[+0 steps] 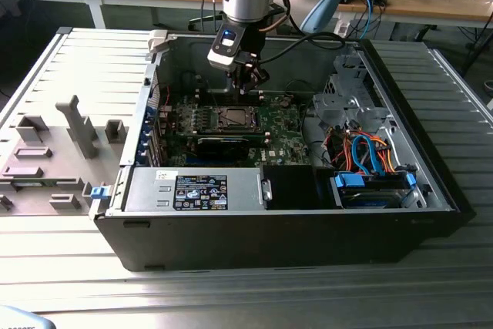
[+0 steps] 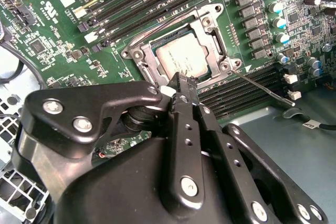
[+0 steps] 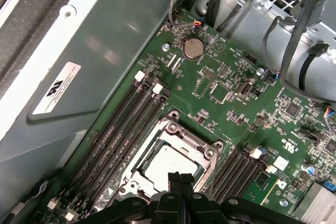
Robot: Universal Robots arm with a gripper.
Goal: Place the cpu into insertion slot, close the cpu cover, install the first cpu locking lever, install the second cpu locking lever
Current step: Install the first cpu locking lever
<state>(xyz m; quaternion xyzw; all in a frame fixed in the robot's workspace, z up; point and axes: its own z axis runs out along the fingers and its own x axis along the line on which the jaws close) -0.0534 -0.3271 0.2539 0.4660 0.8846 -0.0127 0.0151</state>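
Note:
The cpu (image 2: 181, 59) lies flat in the insertion slot on the green motherboard (image 1: 285, 144), its silver top showing through the window of the cpu cover (image 2: 210, 24). The cover lies down over it. One thin metal locking lever (image 2: 262, 88) runs from the socket's corner out over black memory slots. Another rod (image 2: 157, 27) lies along the socket's opposite side. My gripper (image 2: 181, 83) hangs just above the socket's edge, shut, with nothing seen between its fingers. In the first wrist view my gripper (image 3: 181, 178) is over the cpu (image 3: 168, 161) and cover (image 3: 181, 132). In the exterior view my gripper (image 1: 248, 86) hovers above the cpu (image 1: 233, 119).
The open computer case (image 1: 431, 190) walls in the board. A black expansion card (image 1: 223, 144) sits in front of the socket. A drive cage (image 1: 350, 90) and orange and blue cables (image 1: 370, 156) are at the exterior view's right. A grey fixture tray (image 1: 46, 152) lies outside at the left.

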